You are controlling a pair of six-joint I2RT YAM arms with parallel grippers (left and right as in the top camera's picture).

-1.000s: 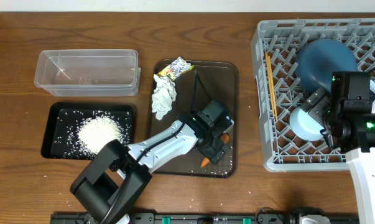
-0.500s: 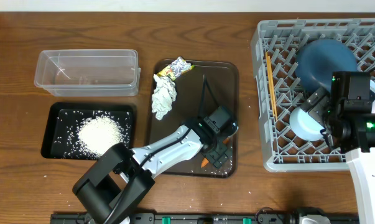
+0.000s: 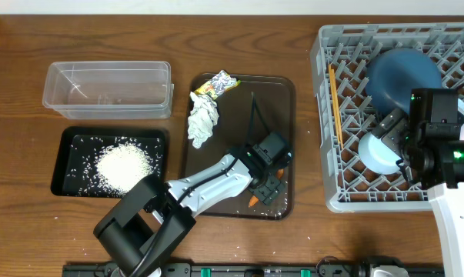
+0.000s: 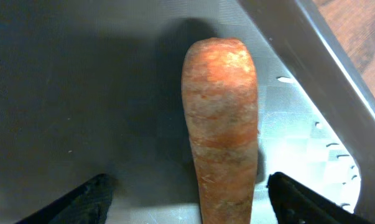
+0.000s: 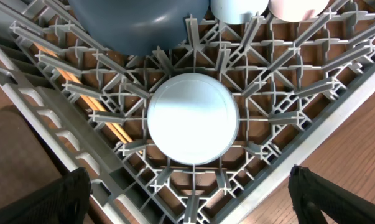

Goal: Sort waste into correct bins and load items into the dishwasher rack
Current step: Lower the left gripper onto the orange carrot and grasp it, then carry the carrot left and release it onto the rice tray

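At the near right corner of the dark brown serving tray (image 3: 284, 100), the small orange carrot (image 4: 219, 124) lies flat on the tray floor beside the rim. The left hand (image 3: 264, 188) hangs low over it, released. Its two dark fingertips (image 4: 91, 196) stand on either side of the carrot's near end, and bare tray shows between each tip and the carrot. On the far left part of the same tray the crumpled white tissue (image 3: 202, 119) lies just beside the yellow-green snack wrapper (image 3: 216, 83). The wrapper is printed, but the print is too small to read. Left of the brown tray on the worktop (image 3: 16, 46) sits the shallow black tray (image 3: 66, 135), holding the heap of white rice (image 3: 125, 163) with loose grains scattered around it. The clear plastic tub (image 3: 51, 86) stands just beyond it on the far side. At the right, the light grey dishwasher rack (image 3: 324, 46) holds the dark blue plate (image 3: 405, 73), the wooden chopsticks (image 3: 335, 100) along its left side, and the light blue bowl (image 5: 193, 118), which is upside down on the lattice. The right hand (image 5: 190, 208) hovers above that bowl, fingers spread wide and grasping nothing. At the top edge of the right wrist view sit the light blue cup (image 5: 237, 7) and the white cup (image 5: 297, 7).
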